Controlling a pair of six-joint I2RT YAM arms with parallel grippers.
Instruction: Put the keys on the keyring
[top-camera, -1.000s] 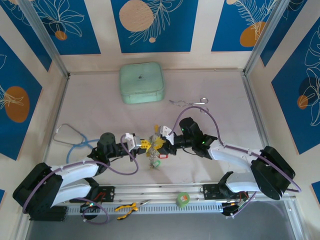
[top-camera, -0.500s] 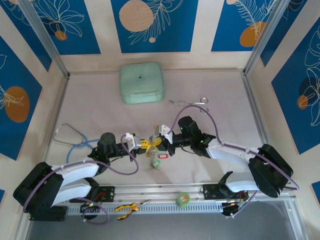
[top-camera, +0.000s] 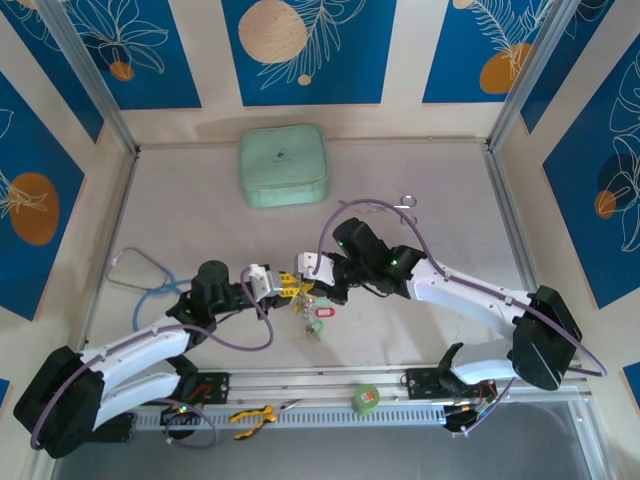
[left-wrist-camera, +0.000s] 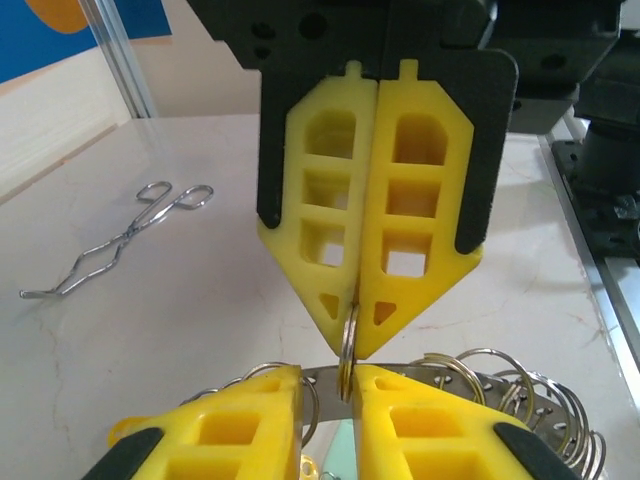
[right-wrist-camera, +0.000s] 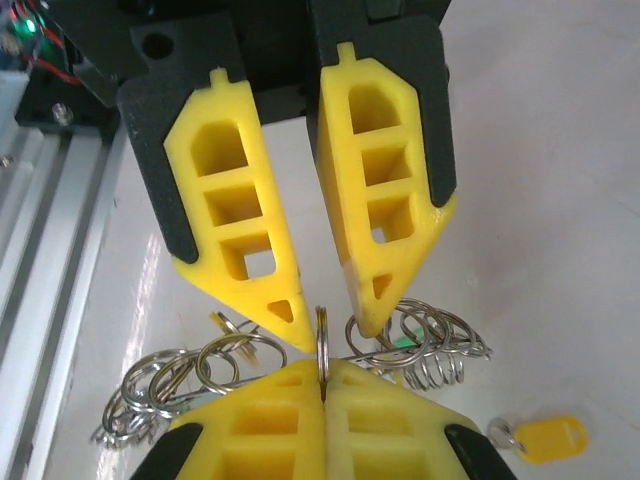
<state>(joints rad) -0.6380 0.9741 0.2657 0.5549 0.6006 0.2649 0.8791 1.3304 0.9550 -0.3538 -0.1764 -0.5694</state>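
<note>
Yellow-fingered right gripper is pinched on the keyring, left gripper has fingers slightly apart around it; keys dangle below, forceps far right, stethoscope left.

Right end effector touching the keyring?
Touching. The left wrist view shows the right end effector shut, with the keyring pinched edge-on at its tips. The right wrist view shows the same clamp.
</note>
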